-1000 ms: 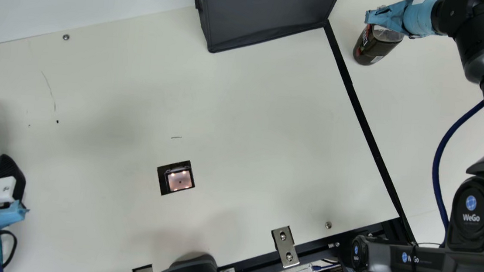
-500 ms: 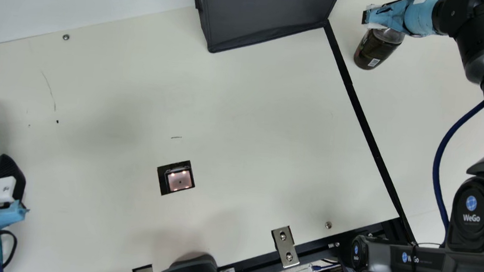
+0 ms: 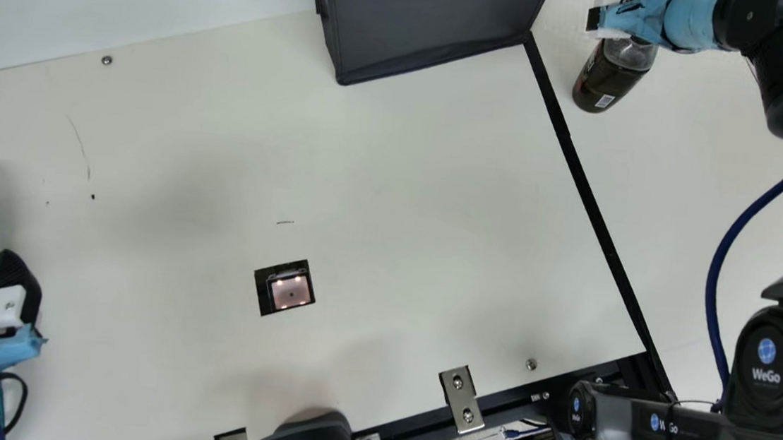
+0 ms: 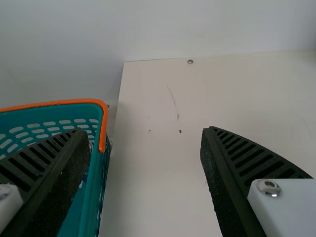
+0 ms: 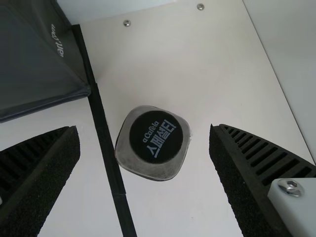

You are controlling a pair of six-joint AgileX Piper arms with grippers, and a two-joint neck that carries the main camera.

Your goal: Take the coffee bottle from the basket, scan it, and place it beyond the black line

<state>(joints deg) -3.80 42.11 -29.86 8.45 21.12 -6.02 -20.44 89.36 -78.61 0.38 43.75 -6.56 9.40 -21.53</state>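
The step in hand looks like the last one, leaving the coffee bottle (image 3: 610, 81) where it is put; it stands on the bench (image 3: 403, 164) beyond the black line (image 3: 594, 202), in the upper right of the main view. The jaws of the right gripper (image 5: 143, 127) are spread wide, and in its wrist view the cap and shoulders sit between them with a gap on either side — so nothing seems to be gripped. (How far the tips reach down past the cap, I can't tell.) The next move, I'd judge, is a lift straight up and away with the jaws kept wide — a sideways drift could catch the shoulder and topple it. The left gripper (image 4: 145, 129) has its jaws wide too, by the basket (image 4: 102, 129) at the left of the main view.
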